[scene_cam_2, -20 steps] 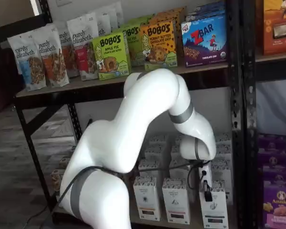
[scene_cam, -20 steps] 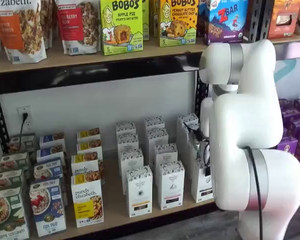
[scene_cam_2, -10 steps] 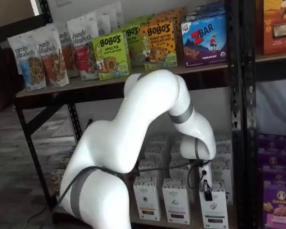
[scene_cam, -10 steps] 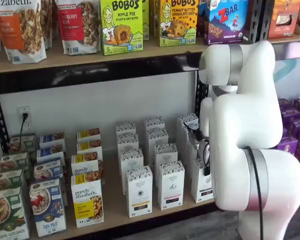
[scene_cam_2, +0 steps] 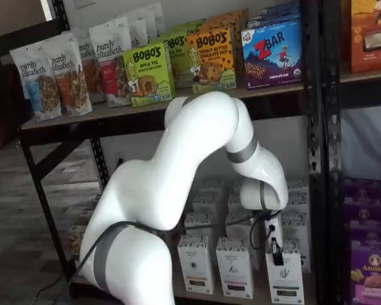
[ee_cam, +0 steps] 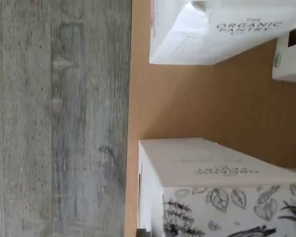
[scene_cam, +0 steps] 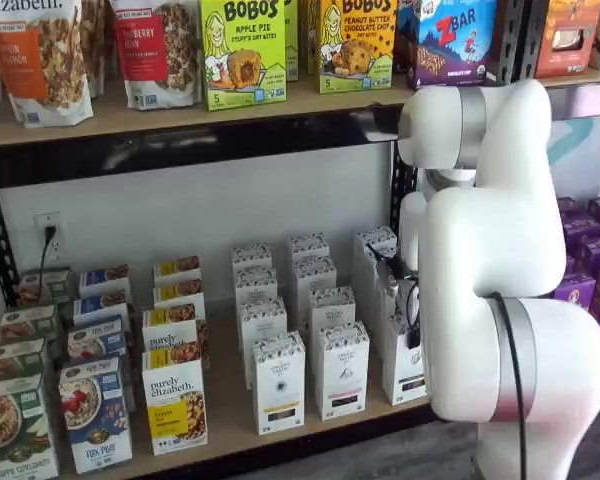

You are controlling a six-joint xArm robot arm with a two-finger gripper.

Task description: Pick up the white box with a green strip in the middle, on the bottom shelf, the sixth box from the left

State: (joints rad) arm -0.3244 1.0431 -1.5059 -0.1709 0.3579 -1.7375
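Closest to the cameras, the white arm (scene_cam: 500,300) fills the frame from three to five o'clock in a shelf view, hiding much of the shelf's right end. Below its wrist, the gripper (scene_cam_2: 276,251) hangs at about five o'clock, a black finger seen side-on in front of a carton's upper face. Whether it is parted or clamped, I cannot tell.

Right behind that finger stands the white box (scene_cam_2: 286,283), upright at the front edge of the bottom shelf (scene_cam: 225,400), a dark band low on its face. In both shelf views it is the rightmost front carton, and the arm partly covers it in one.

At its nine o'clock, two like cartons (scene_cam: 341,370) and (scene_cam: 278,382) stand in the front row, with rows of the same kind behind them toward twelve o'clock. Farther toward nine o'clock sit granola boxes (scene_cam: 174,400).

The wrist view shows a leaf-printed carton top (ee_cam: 222,197), tan board and grey plank floor (ee_cam: 59,118).

Farthest back, a wall outlet (scene_cam: 48,232) sits at nine o'clock, and a Bobo's box (scene_cam: 242,50) on the upper shelf at twelve.
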